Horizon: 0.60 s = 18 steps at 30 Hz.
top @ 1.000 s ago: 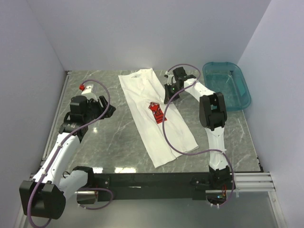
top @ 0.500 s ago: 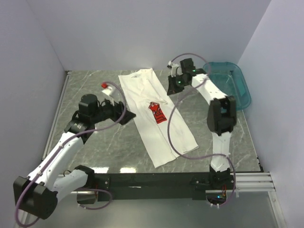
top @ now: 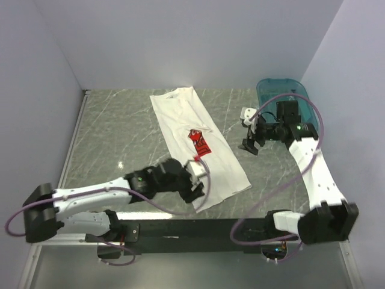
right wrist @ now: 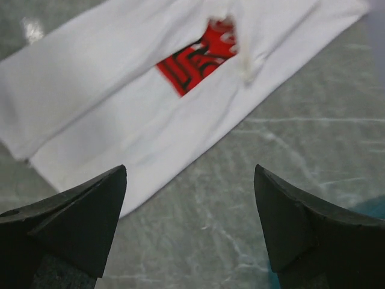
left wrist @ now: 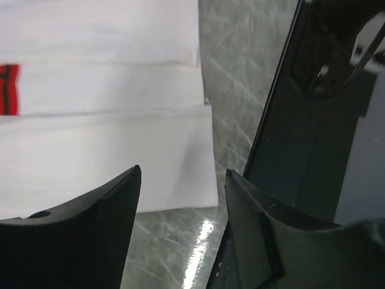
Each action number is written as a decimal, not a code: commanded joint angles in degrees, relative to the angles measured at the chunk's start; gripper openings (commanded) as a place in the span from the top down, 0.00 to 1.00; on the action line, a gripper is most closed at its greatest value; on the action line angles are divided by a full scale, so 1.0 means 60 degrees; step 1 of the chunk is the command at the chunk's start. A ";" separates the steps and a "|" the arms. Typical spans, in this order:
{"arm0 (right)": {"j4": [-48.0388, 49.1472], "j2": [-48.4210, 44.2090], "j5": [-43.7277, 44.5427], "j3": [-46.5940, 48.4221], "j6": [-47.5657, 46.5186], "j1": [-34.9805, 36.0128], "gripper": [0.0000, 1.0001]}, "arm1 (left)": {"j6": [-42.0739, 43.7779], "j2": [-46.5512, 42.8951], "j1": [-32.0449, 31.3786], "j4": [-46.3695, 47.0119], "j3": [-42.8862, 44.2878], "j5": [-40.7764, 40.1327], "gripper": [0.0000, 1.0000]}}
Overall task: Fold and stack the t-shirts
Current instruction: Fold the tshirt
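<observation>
Right claw (top: 249, 143) has let go, spread wide, backing toward the basin (top: 267, 90). Left claw (top: 197, 190), parted and empty, has swung to the near hem of the t-shirt (top: 182, 123), a long strip on the counter (top: 120, 126). Crosswise fold next, I'd say.

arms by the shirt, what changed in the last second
The left gripper swung from the left side of the table across to the near end of the shirt and hovers over its hem, jaws open. The right gripper pulled back from the shirt's far right edge toward the basin, jaws open. Shirt and basin stayed put.
</observation>
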 commanded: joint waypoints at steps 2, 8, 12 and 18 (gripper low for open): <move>-0.4566 0.1358 -0.1356 0.0147 -0.5017 -0.1453 0.08 | -0.0308 0.1359 -0.1465 -0.0387 0.0544 -0.2855 0.38; -0.4394 0.1185 -0.1533 -0.1215 -0.6197 -0.2114 0.08 | -0.1334 0.3542 -0.2419 -0.0431 0.1115 -0.4628 0.43; -0.3705 0.1096 -0.1212 -0.1523 -0.5698 -0.2129 0.09 | -0.1540 0.4481 -0.2740 -0.0198 0.1306 -0.4880 0.46; -0.3441 0.1242 -0.1123 -0.1524 -0.5360 -0.2173 0.12 | -0.1598 0.5243 -0.3253 0.0155 0.1497 -0.4675 0.48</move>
